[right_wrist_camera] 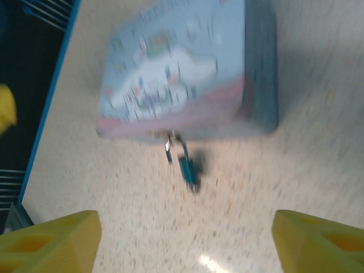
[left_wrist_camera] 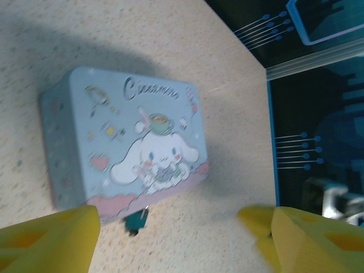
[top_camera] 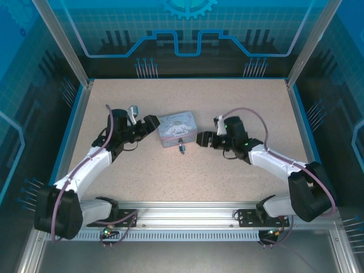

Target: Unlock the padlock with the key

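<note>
The padlock (top_camera: pixel 182 147) is a tiny teal-bodied lock hanging from the front edge of a pale blue cartoon tin (top_camera: pixel 177 128) at mid-table. It also appears as the padlock (left_wrist_camera: pixel 136 219) and, blurred, as the padlock (right_wrist_camera: pixel 186 165) with its shackle at the tin's pink rim. The key is too small and blurred to make out. My left gripper (top_camera: pixel 145 129) stands open just left of the tin, its yellow fingers (left_wrist_camera: pixel 51 242) wide apart and empty. My right gripper (top_camera: pixel 209 131) is open just right of the tin, its fingers (right_wrist_camera: pixel 321 244) spread with bare table between them.
The speckled beige tabletop (top_camera: pixel 187 176) is bordered by a blue rim and metal frame posts (top_camera: pixel 77 57). The tin (left_wrist_camera: pixel 122 136) lies flat with its lid up. Both arms' bases sit on the aluminium rail (top_camera: pixel 187 213) at the near edge.
</note>
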